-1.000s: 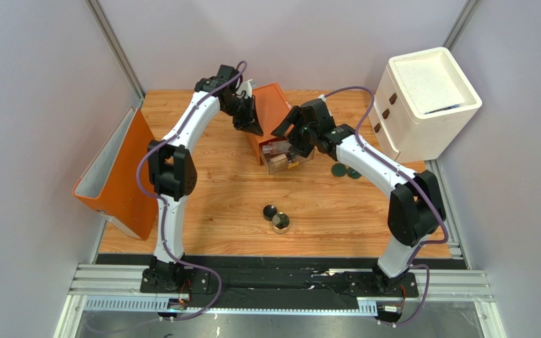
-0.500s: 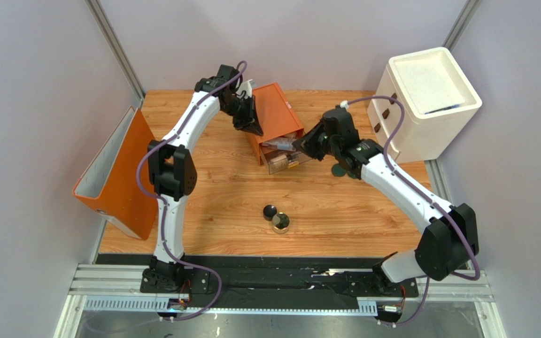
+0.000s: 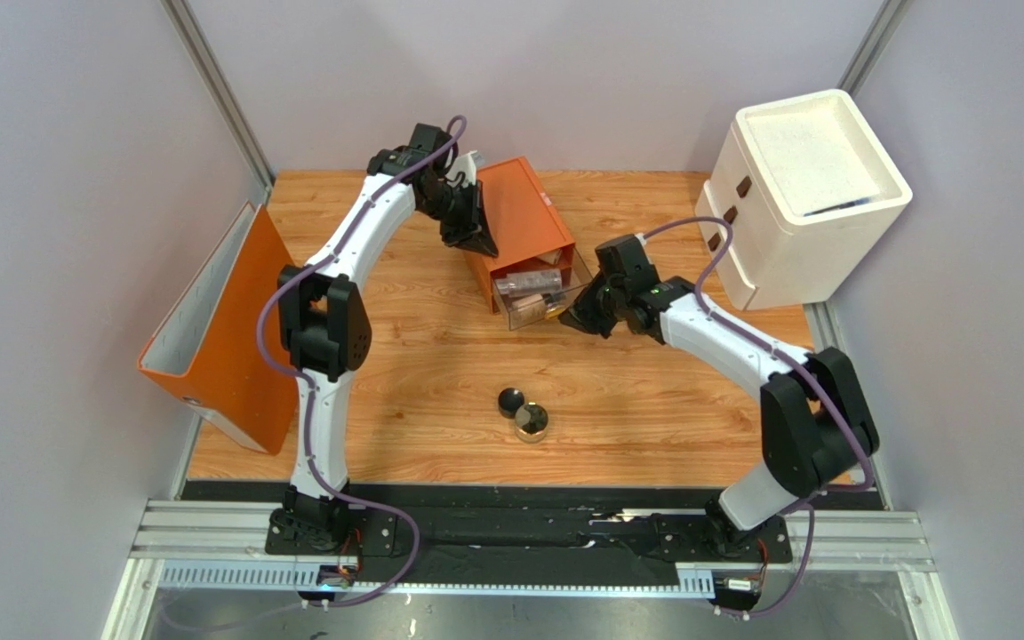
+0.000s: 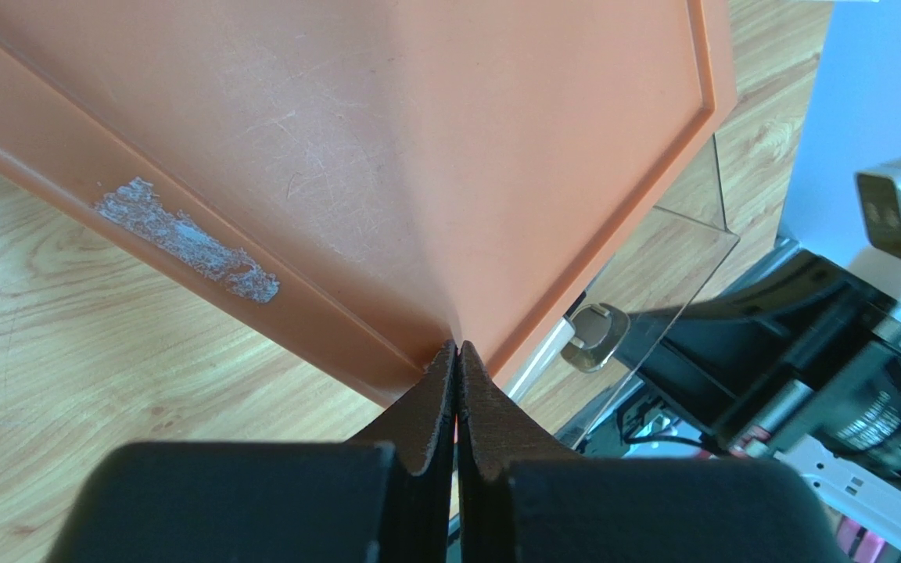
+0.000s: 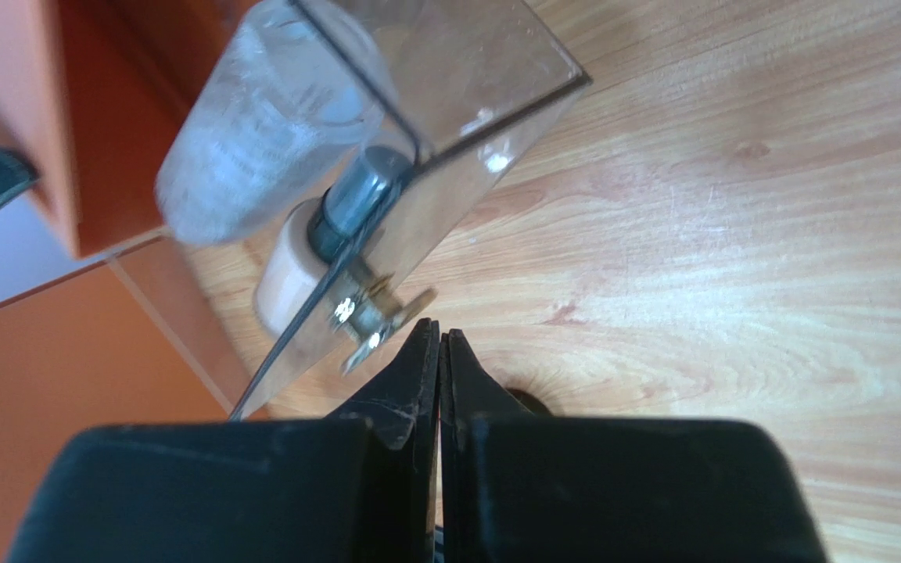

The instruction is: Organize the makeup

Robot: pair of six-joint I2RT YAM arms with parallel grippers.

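— Where is the makeup?

— The clear tube (image 5: 267,129) lies in the open clear drawer (image 5: 467,106) of the orange box (image 4: 420,141), with the tan tube (image 5: 285,282) under it. The black pot (image 3: 511,399) and the gold-rimmed jar (image 3: 531,423) sit just beside each other mid-counter (image 5: 714,235), well apart from the box. We cannot see the discs.

— And our pincers?

— Both are fully closed on nothing. The left pincer (image 4: 456,352) has its tips against the box's corner. The right pincer (image 5: 439,334) has its tips just beside the drawer's knob (image 5: 373,314).

— How will the pot and jar handle?

— We judge them light, hard and smooth, so the round walls may slip. We would come from above, open wide, and close across the full width, low on the wall. The jar may be glass, so we would set it down gently. The tubes look soft, so we would squeeze them lightly at mid-body.
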